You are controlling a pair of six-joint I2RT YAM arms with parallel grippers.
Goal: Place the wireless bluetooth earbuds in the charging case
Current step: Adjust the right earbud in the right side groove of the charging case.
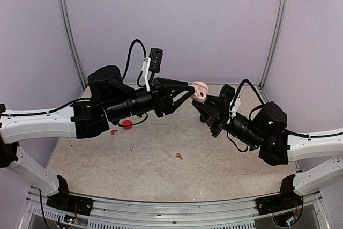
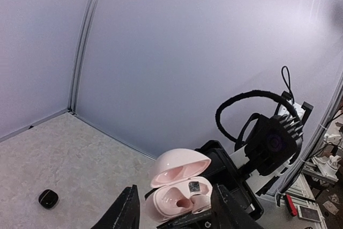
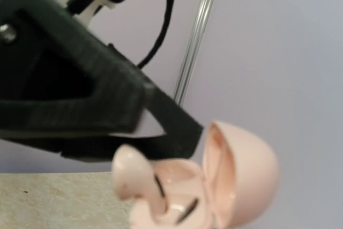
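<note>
Pinching the open pink charging case [image 1: 199, 90] aloft in the closed right gripper [image 1: 206, 104], with the parted, empty-looking left gripper [image 1: 188, 90] flanking a pale pink earbud [image 3: 134, 175] standing in its well. Light, glossy, slip-prone; best nipped gently by the stem.

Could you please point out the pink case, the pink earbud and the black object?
pink case [image 2: 179, 165]: left wrist view, open lid.
pink earbud [image 3: 133, 174]: right wrist view, rounded head.
black object [image 2: 48, 199]: left wrist view, its middle.
</note>
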